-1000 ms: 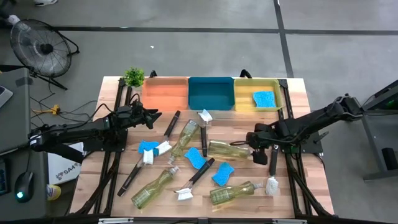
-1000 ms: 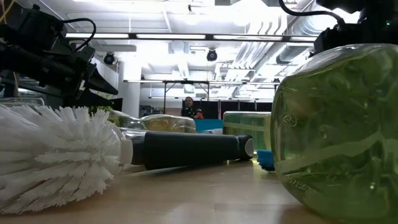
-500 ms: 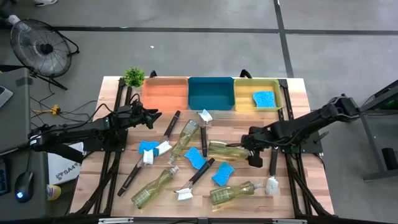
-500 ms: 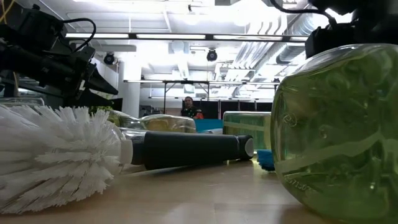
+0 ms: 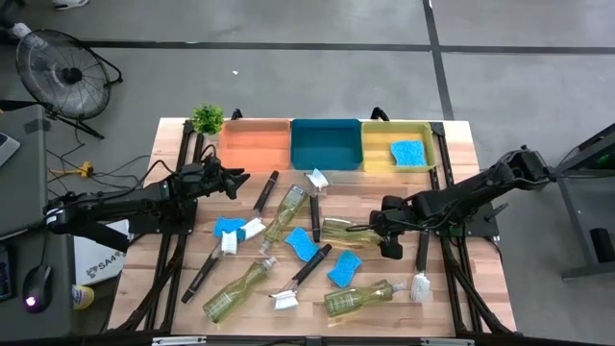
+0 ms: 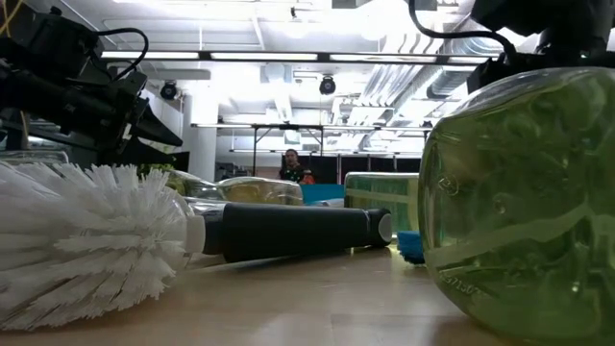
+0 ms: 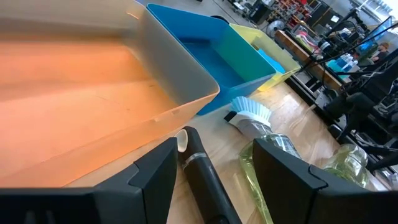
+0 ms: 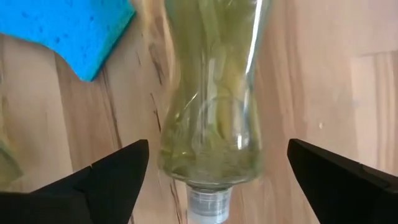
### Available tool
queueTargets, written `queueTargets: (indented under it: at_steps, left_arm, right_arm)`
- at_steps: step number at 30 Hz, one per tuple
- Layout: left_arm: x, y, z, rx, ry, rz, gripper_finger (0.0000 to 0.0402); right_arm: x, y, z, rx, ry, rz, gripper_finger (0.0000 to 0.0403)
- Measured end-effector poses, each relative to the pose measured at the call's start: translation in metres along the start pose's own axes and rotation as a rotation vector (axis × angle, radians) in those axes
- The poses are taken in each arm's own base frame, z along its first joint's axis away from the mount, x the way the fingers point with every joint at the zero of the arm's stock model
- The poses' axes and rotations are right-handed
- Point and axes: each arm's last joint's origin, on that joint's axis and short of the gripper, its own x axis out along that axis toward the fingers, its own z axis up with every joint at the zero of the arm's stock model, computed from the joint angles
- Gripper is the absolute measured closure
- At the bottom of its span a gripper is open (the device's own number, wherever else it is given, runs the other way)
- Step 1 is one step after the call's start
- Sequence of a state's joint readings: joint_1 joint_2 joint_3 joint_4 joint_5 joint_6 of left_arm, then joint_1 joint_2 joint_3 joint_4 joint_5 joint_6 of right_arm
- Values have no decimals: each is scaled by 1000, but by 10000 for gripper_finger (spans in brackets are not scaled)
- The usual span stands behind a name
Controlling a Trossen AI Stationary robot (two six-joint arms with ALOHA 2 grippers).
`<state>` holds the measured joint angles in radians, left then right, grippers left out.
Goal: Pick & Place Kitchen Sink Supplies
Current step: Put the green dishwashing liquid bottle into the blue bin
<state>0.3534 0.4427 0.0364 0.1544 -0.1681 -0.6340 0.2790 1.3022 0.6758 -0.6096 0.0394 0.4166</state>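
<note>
Since a second ago, only the right gripper point(image 5: 389, 234) has shifted, sliding left toward the neck of a lying bottle point(image 5: 347, 232); everything else is unchanged. From left to right: the left gripper point(image 5: 229, 179) waits near the orange bin point(image 5: 255, 146), its fingers parted and empty. Next come the empty blue bin point(image 5: 325, 144) and the yellow bin point(image 5: 429, 152), which holds one blue sponge point(image 5: 408, 152). The right gripper's fingers are spread wide on either side of the bottle's neck, apparently not yet closed on it. Little looks done: four bottles, three or four sponges and several brushes lie scattered on the table point(image 5: 461, 144), though overlaps make the count uncertain.
</note>
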Motion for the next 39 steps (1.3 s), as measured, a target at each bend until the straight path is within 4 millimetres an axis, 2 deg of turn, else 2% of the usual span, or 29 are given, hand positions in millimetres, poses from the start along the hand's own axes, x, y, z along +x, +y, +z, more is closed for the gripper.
queueTargets:
  at_steps: [11, 15, 22, 29, 33, 39]
  left_arm:
    - [0, 0, 0, 0, 0, 0, 197]
    - [0, 0, 0, 0, 0, 0, 197]
    - [0, 0, 0, 0, 0, 0, 197]
    - [0, 0, 0, 0, 0, 0, 197]
    - [0, 0, 0, 0, 0, 0, 197]
    - [0, 0, 0, 0, 0, 0, 197]
  right_arm:
    - [21, 3, 3, -17, 48, -20, 33]
    - [27, 5, 3, -12, 74, 3, 56]
    - [28, 5, 5, 14, 57, 17, 120]
    - [28, 5, 5, 86, 62, 16, 120]
    - [22, 6, 6, 124, 75, 27, 120]
    - [-8, 2, 18, 161, 99, 31, 120]
